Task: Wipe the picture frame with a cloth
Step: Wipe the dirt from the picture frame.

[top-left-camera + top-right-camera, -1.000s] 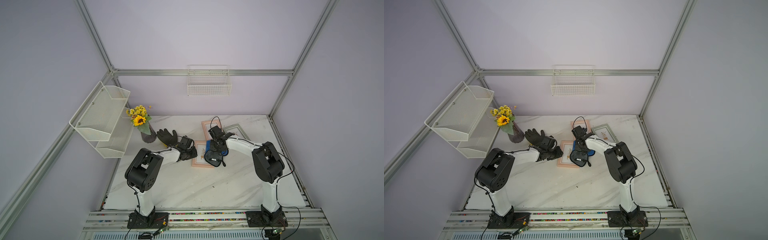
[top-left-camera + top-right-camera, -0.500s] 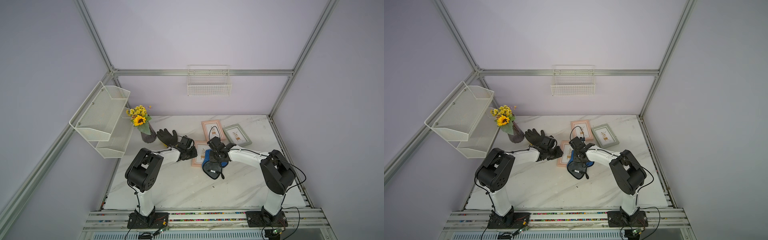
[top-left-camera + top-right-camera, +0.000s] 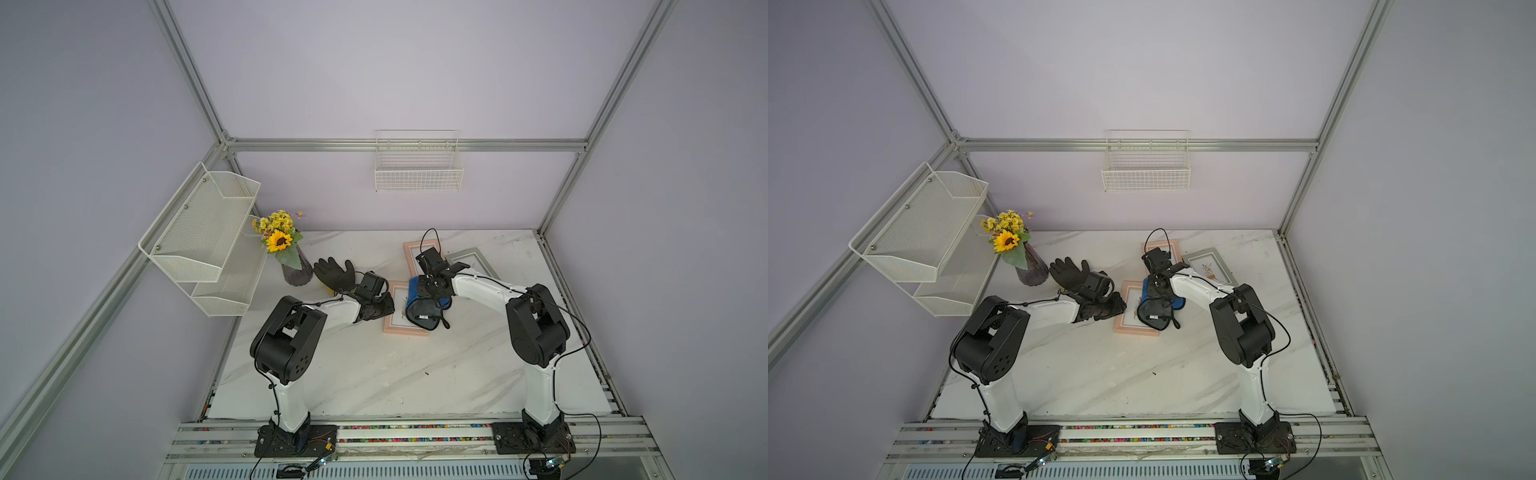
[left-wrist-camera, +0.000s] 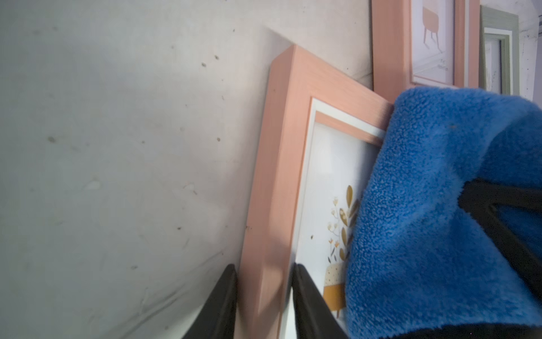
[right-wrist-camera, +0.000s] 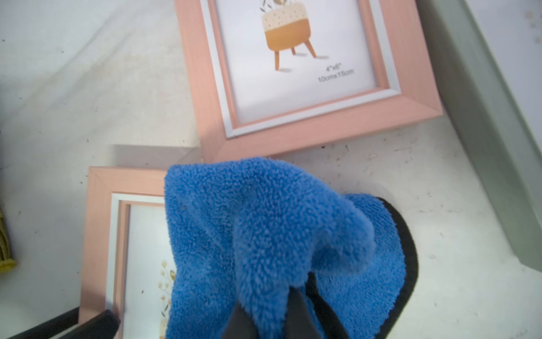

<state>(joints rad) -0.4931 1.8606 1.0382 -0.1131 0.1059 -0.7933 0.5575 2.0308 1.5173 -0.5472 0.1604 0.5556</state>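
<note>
A pink picture frame (image 3: 394,321) (image 3: 1126,316) lies flat on the marble table. My left gripper (image 4: 264,271) is shut on its side rail (image 4: 281,164), one finger outside the rail and one on the glass. The blue cloth (image 5: 264,234) (image 4: 425,205) is bunched over the frame's right half. Its dark grey reverse (image 3: 424,318) faces up at the near end. My right gripper (image 5: 269,308) is shut on a fold of the cloth, above the frame's far right corner (image 3: 432,289) (image 3: 1156,286). The frame's picture of a plant shows beside the cloth (image 5: 146,264).
A second pink frame (image 5: 293,73) (image 3: 411,253) and a grey-green frame (image 5: 484,146) (image 3: 478,264) lie just beyond. A black glove (image 3: 334,270) and a vase of sunflowers (image 3: 291,257) sit at the back left. A mesh shelf (image 3: 208,241) hangs left, a wire basket (image 3: 417,166) behind.
My right gripper dragged the cloth toward the front across the frame, then back toward the far side. The left gripper and the frame have not moved.
</note>
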